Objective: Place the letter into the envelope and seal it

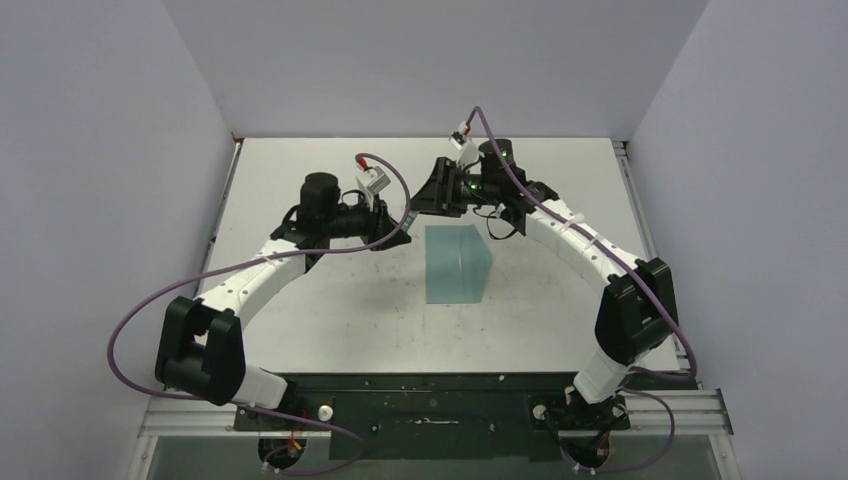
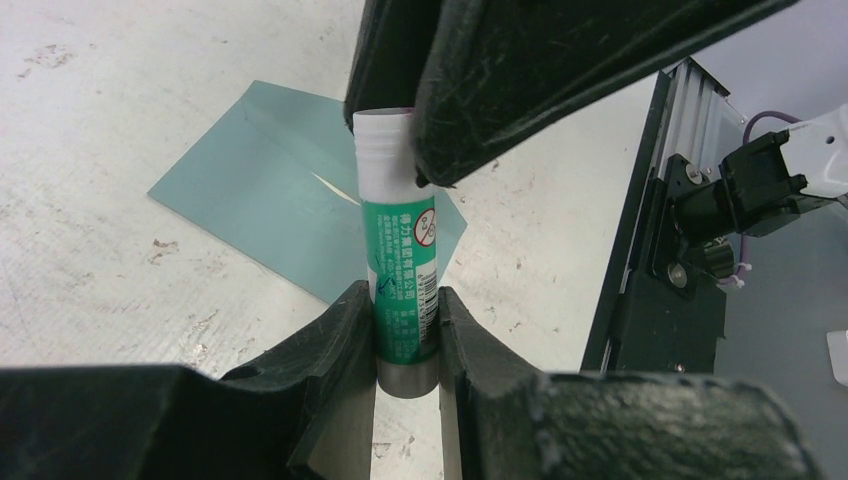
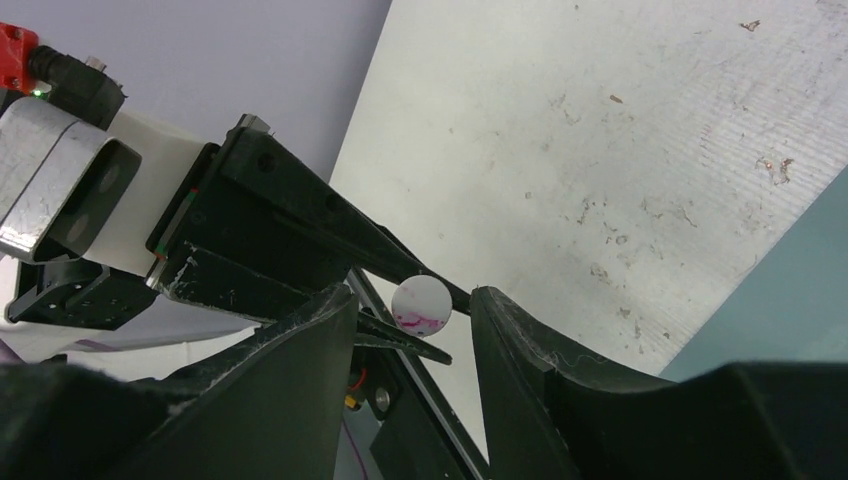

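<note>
The teal envelope [image 1: 456,263] lies flat at the table's middle, and also shows in the left wrist view [image 2: 260,200] and at the right wrist view's edge [image 3: 805,290]. The tan letter shows only as a thin edge at the envelope's opening. My left gripper [image 1: 393,216] [image 2: 400,293] is shut on a white-and-green glue tube [image 2: 403,250], held above the envelope's far left corner. My right gripper [image 1: 428,193] [image 3: 412,297] is open, its fingers [image 2: 500,80] around the tube's white top end. That round end [image 3: 421,305], streaked pink, shows between the right fingers.
A black-and-silver rail [image 2: 640,250] runs along the table's edge. Grey walls enclose the table on three sides. The arms' black base plate [image 1: 430,400] sits at the near edge. Purple cables [image 1: 150,300] loop off both arms.
</note>
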{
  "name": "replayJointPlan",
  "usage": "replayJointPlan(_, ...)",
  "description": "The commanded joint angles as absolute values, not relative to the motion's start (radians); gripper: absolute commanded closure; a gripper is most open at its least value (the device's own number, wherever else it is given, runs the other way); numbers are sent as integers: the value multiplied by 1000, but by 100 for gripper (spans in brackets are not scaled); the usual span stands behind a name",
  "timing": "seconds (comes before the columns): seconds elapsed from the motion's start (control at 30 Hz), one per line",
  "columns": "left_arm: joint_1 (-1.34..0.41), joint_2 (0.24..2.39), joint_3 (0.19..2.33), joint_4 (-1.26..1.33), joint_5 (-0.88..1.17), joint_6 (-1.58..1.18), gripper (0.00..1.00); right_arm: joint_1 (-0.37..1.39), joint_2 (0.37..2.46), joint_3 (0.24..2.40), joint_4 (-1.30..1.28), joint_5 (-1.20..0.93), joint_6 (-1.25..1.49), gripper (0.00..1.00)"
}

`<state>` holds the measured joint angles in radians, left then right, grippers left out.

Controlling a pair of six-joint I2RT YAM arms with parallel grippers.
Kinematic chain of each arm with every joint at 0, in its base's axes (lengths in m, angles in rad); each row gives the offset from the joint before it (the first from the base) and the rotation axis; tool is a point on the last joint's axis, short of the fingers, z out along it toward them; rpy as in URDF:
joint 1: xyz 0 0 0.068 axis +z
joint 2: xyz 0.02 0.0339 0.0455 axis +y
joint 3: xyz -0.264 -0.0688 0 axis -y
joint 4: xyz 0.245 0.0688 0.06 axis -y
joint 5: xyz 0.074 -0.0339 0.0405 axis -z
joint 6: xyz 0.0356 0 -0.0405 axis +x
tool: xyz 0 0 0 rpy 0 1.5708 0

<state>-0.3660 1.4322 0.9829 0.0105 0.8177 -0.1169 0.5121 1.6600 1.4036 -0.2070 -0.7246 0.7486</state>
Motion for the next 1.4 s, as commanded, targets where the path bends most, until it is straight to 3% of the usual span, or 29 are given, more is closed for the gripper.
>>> replayJointPlan(0.0, -370, 1406, 1039, 2, 875, -75, 100, 502, 1676, 1424, -142, -766, 766, 54)
replayJointPlan(0.33, -370, 1420, 1041, 17, 853, -78, 100, 502, 1708, 1433, -135, -833, 781, 64)
replayJointPlan(0.5, -368, 1426, 1032, 10, 853, -76, 100, 483, 1704, 1444, -151, -802, 765, 93)
replayJointPlan(0.53, -369, 1426, 1032, 3, 852, -71, 100, 473, 1703, 1448, -160, -794, 757, 95)
replayJointPlan(0.8, -364, 1410, 977, -80, 859, -38, 100, 331, 1678, 1507, -177, -863, 747, 95)
replayJointPlan(1.0, -356, 1390, 941, -78, 879, -38, 100, 192, 1640, 1453, -23, -952, 910, 95)
replayJointPlan(1.13, -356, 1393, 948, -75, 889, -41, 100, 168, 1645, 1458, -50, -957, 923, 95)
replayJointPlan(1.2, -356, 1397, 951, -63, 884, -52, 100, 172, 1651, 1503, -178, -874, 807, 95)
replayJointPlan(1.3, -357, 1392, 945, -19, 859, -102, 100, 193, 1674, 1598, -533, -542, 537, 95)
replayJointPlan(1.37, -356, 1383, 935, 64, 845, -151, 100, 202, 1660, 1543, -589, -289, 459, 95)
